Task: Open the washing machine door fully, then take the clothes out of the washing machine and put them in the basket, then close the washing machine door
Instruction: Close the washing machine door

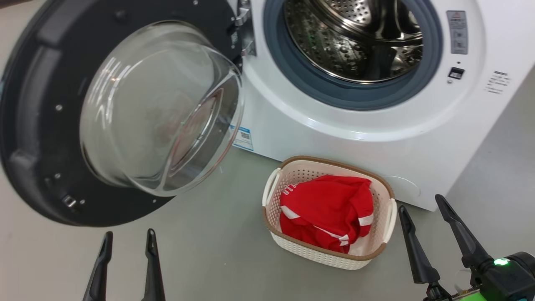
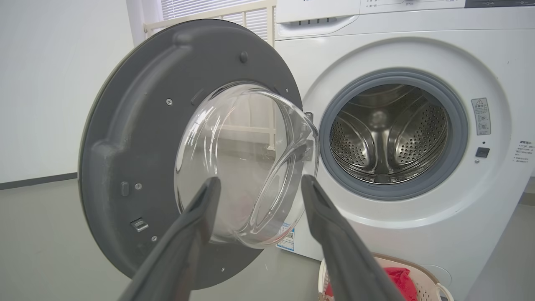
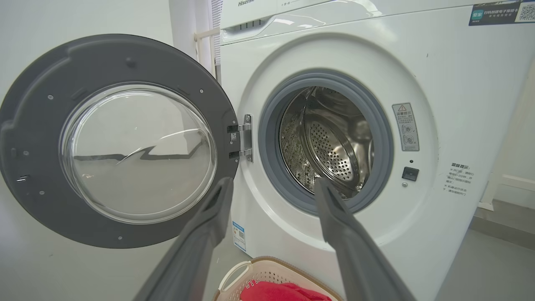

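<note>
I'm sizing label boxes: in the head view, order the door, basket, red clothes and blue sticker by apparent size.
1. washing machine door, also nearest the camera and partly cropped
2. basket
3. red clothes
4. blue label sticker

Left of the left claw (image 2: 260, 179), a white wall (image 2: 50, 83) meets grey floor (image 2: 37, 242) (dark skirting (image 2: 37, 180) between); window blinds (image 2: 196, 7) show above it.

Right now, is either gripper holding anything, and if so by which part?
Nothing is held. The left gripper and the right gripper are both open and empty, above the floor. The clothes lie in the basket.
</note>
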You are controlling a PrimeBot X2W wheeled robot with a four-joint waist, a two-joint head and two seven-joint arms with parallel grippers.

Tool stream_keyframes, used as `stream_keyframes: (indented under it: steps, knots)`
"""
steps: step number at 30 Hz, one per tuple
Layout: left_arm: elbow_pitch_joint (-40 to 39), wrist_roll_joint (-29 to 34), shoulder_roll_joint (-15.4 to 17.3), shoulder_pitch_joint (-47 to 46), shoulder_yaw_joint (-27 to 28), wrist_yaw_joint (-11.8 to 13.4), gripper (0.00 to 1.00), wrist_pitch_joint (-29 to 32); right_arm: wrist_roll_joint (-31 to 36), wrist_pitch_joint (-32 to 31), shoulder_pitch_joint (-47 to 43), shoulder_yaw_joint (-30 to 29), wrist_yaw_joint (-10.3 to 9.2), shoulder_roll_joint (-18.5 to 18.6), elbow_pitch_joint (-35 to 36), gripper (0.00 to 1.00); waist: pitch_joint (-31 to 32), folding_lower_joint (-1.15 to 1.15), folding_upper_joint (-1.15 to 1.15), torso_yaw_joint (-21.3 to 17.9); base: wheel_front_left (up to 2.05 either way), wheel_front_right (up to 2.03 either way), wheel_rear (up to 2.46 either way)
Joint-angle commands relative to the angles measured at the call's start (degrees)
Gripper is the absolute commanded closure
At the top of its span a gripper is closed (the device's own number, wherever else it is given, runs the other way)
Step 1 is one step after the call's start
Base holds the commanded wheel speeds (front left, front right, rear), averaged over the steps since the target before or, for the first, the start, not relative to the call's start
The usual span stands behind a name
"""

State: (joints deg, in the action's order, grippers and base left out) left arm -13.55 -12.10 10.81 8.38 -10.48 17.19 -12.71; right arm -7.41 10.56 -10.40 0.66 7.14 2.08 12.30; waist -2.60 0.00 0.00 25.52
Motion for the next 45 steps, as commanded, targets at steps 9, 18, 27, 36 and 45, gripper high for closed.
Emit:
stream_keyframes:
  steps: [9, 18, 27, 36, 45]
  knots:
    - [-1.7, 0.3, 0.7, -1.2, 2.3, 0.7, 0.0, -0.7, -0.1, -0.3, 1.8, 1.4, 0.35, 0.8, 1.4, 0.0, 0.1, 0.0, 0.0, 2.7, 0.0, 0.0, 0.0]
    - [-2.9, -1.8, 0.3, -2.0, 4.3, 1.0, 1.0, -1.2, -0.3, -0.4, 1.6, 1.6, 0.35, 0.8, 1.3, 0.0, 0.3, 0.0, 0.0, 2.4, 0.0, 0.0, 0.0]
    - [-3.1, -11.2, -1.4, -6.7, 10.4, -0.9, 1.0, -1.6, -0.3, -0.9, 1.6, 1.7, 0.35, 0.8, 1.5, 0.0, 0.0, 0.0, 0.0, 1.3, 0.0, 0.0, 0.0]
    - [0.4, -22.4, -0.7, -15.8, 20.6, -4.6, 1.0, -1.9, -0.2, -1.3, 1.4, 1.6, 0.35, 0.8, 1.6, 0.0, 0.3, 0.0, 0.0, 0.0, 0.0, 0.0, 0.0]
    - [6.4, -35.1, 1.9, -28.6, 26.5, -6.0, 1.0, 5.0, -0.5, -1.8, 1.4, 1.6, 0.35, 0.8, 1.9, 0.0, 0.3, 0.0, 0.0, -0.7, 0.0, 0.0, 0.0]
